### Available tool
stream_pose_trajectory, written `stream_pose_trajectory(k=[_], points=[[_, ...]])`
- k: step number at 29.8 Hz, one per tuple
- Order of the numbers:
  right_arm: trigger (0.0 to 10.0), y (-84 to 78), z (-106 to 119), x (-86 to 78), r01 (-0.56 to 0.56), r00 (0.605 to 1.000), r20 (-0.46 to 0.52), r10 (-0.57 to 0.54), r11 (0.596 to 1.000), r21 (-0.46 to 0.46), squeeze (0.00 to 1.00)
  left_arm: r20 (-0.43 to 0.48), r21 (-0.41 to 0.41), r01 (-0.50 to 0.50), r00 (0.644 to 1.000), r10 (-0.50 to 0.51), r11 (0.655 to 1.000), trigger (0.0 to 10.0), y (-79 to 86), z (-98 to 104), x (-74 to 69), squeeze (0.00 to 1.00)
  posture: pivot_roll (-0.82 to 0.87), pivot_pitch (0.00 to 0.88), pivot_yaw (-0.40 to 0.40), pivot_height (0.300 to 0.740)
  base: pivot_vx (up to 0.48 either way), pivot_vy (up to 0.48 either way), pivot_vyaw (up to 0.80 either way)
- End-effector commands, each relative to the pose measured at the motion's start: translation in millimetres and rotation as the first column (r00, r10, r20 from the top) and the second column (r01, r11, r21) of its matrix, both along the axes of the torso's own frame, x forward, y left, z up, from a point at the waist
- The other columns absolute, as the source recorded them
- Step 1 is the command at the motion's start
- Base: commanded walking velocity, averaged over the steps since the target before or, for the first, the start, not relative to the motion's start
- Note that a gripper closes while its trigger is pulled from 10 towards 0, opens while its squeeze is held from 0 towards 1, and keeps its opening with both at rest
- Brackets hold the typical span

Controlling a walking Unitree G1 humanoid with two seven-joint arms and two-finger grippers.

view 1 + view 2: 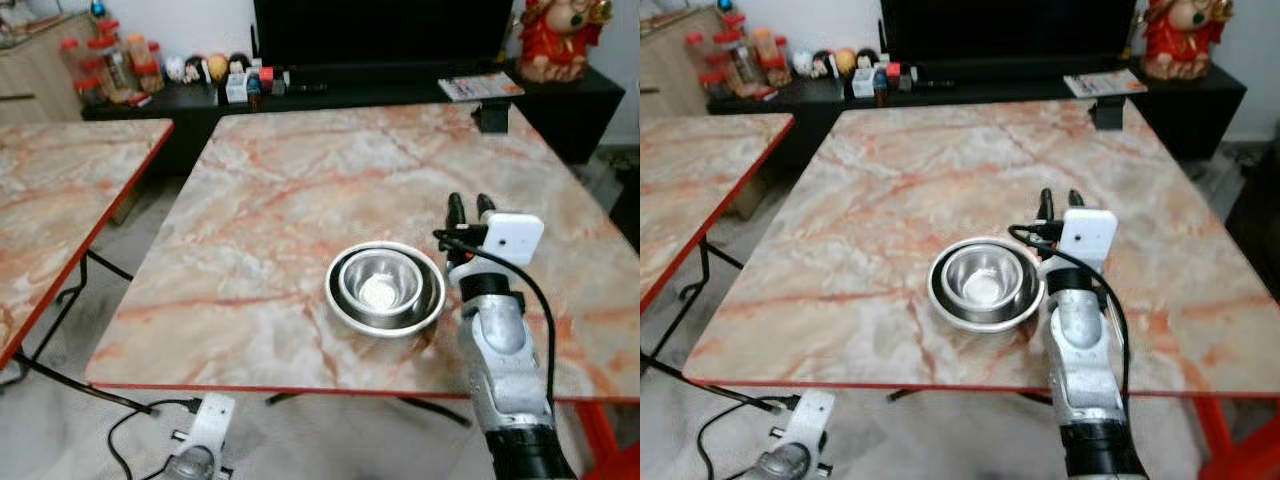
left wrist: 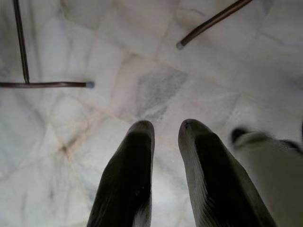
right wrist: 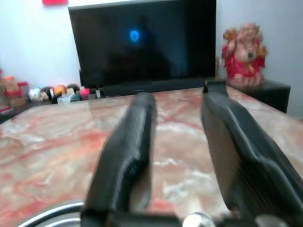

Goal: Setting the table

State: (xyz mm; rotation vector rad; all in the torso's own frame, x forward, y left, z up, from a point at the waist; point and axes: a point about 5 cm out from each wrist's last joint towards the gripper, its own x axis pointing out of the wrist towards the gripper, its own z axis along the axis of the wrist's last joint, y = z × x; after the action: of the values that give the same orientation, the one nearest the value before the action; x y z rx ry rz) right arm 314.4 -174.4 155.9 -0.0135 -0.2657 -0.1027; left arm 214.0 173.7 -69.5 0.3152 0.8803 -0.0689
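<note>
Stacked steel bowls (image 1: pixel 385 288) sit on the bench (image 1: pixel 300 180) just left of the right pincer (image 1: pixel 470 208), farther than the floor-pointing, narrowly parted left pincer (image 2: pixel 165 137), its fingers moderately apart and empty.

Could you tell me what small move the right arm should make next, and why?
Probably shift the right end effector toward the robot's left and lower it over the near rim of the stacked bowls. Its fingers are open and empty, hovering just beside the bowls, which sit nested near the table's front edge, not yet laid out.
</note>
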Motion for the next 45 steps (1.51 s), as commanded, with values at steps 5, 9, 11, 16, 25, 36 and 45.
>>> stream_pose_trajectory(k=[5,9,11,16,25,36,45], points=[[10.0,8.5,6.8,1.5,-0.024,0.999,0.026,0.023,1.0,0.013,0.0,-0.004,0.023,-0.019,1.0,0.019,1.0,10.0,9.8,0.8,-0.2,0.0,-0.08,0.0,0.049,0.728,0.0,0.48,0.0],[10.0,7.7,6.7,0.8,-0.021,0.999,0.028,0.021,1.0,0.015,0.0,-0.008,0.026,-0.021,1.0,0.021,0.999,10.0,11.0,0.2,-1.4,0.0,-0.09,0.0,0.052,0.728,0.0,0.48,0.0],[10.0,7.6,6.6,0.7,-0.02,0.999,0.028,0.02,1.0,0.015,0.0,-0.007,0.027,-0.021,1.0,0.021,0.999,10.0,11.1,0.4,-1.1,0.0,-0.08,0.0,0.052,0.728,0.0,0.48,0.0],[10.0,8.4,6.4,0.4,-0.022,0.999,0.028,0.022,1.0,0.018,0.0,-0.002,0.027,-0.021,1.0,0.021,0.999,10.0,10.8,1.2,0.4,0.0,-0.08,0.0,0.053,0.728,0.0,0.48,0.0],[10.0,10.5,6.3,0.4,-0.032,0.999,0.027,0.032,0.999,0.022,0.0,-0.003,0.027,-0.02,1.0,0.02,0.999,10.0,10.8,1.1,0.2,0.0,-0.08,0.0,0.055,0.728,0.0,0.48,0.0],[10.0,11.6,-0.4,0.3,-0.044,0.999,0.002,0.044,0.999,0.022,0.0,-0.001,0.026,-0.022,1.0,0.022,0.999,10.0,10.4,1.6,1.2,0.0,-0.08,0.0,0.051,0.728,0.0,0.48,0.0],[10.0,11.1,-4.3,0.1,-0.047,0.999,-0.011,0.047,0.999,0.02,0.0,-0.003,0.027,-0.021,1.0,0.021,0.999,10.0,10.9,1.2,0.4,0.0,-0.08,0.0,0.05,0.728,0.0,0.48,0.0]])
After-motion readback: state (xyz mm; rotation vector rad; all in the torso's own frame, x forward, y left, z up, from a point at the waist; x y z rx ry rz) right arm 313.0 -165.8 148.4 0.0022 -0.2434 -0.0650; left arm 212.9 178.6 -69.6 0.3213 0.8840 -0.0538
